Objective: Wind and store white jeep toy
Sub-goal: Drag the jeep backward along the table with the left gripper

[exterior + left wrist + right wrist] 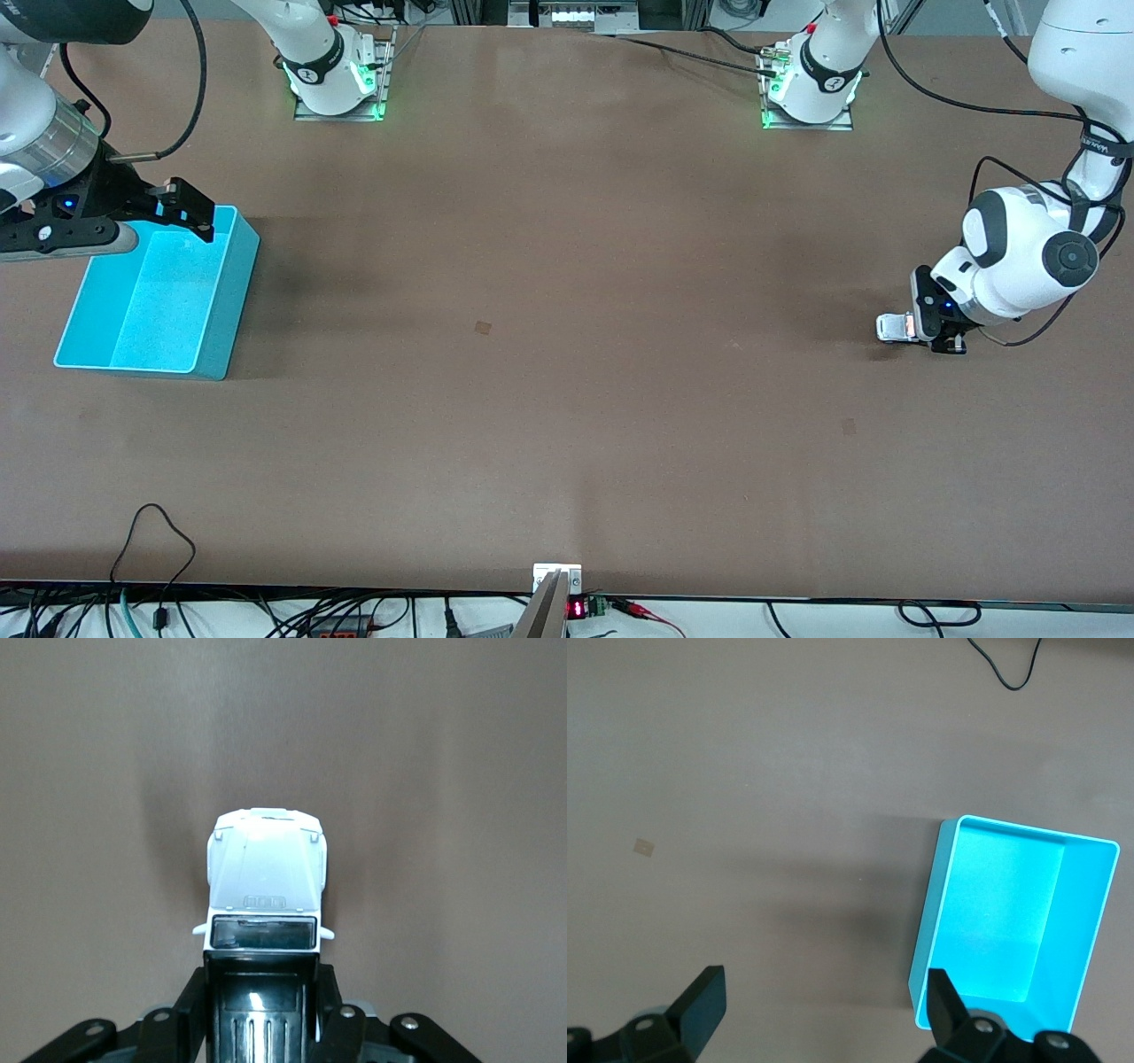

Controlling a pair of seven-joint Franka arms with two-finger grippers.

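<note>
Both left jaws on white jeep toy (264, 895)

Worktop (567, 425): matt brown, smooth, looks like laminate/board w/ faint scuffs. White jeep toy (266, 881): smooth plastic, satin white body, glossy dark windscreen, black ribbed roof panel w/ slight sheen. Turquoise bin (226, 306), at right arm's end of worktop: smooth plastic, semi-gloss walls, floor finely speckled. Left tool (926, 330) and right tool (190, 213): black matt plastic fingers w/ metal screws. Arm shells: glossy white plastic; right arm has a brushed metal wrist ring.
</note>
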